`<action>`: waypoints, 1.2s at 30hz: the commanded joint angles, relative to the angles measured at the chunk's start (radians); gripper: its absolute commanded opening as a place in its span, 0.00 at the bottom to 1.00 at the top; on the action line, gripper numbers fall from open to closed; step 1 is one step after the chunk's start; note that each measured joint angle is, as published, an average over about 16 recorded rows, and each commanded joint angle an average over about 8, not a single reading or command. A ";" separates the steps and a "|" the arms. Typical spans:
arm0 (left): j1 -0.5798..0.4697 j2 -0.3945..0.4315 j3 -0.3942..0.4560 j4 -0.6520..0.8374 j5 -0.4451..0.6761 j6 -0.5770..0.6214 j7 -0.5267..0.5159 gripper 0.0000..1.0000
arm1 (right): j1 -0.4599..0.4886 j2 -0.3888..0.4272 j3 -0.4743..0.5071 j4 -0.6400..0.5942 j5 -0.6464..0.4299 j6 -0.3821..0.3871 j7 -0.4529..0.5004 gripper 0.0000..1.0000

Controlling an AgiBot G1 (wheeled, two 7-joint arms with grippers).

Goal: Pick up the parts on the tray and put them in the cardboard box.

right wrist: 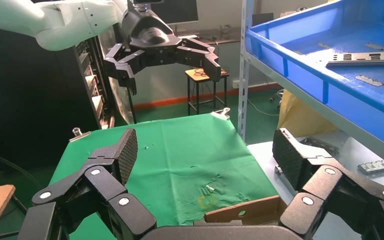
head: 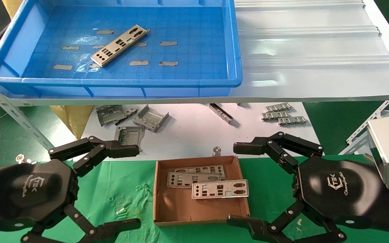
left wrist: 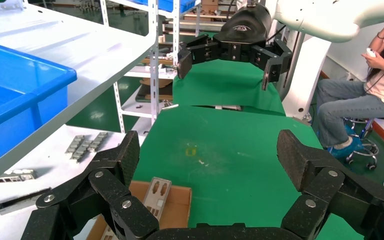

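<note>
Bright even overhead light, glare streaking the white shelf sheet [head: 309,44]

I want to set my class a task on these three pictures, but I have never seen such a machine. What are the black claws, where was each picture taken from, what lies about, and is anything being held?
The black claws are the robot's two grippers. The head view looks down from a camera on its head: the left gripper and right gripper hang open on either side of a cardboard box, and neither holds anything. The other two pictures come from cameras on each wrist, so each shows its own open fingers close up and the other arm's claw farther off.

In the box, which sits on a green cloth, lie three silver punched plates. One more plate lies in the blue tray on the white shelf. Below the shelf are grey bent brackets and small ridged strips.
</note>
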 commanded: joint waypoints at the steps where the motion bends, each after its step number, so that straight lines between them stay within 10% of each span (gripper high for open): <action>1: 0.000 0.000 0.000 0.001 0.000 0.000 0.000 1.00 | 0.000 0.000 0.000 0.000 0.000 0.000 0.000 1.00; 36: -0.002 0.002 0.002 0.004 0.001 0.001 0.001 1.00 | 0.000 0.000 0.000 0.000 0.000 0.000 0.000 1.00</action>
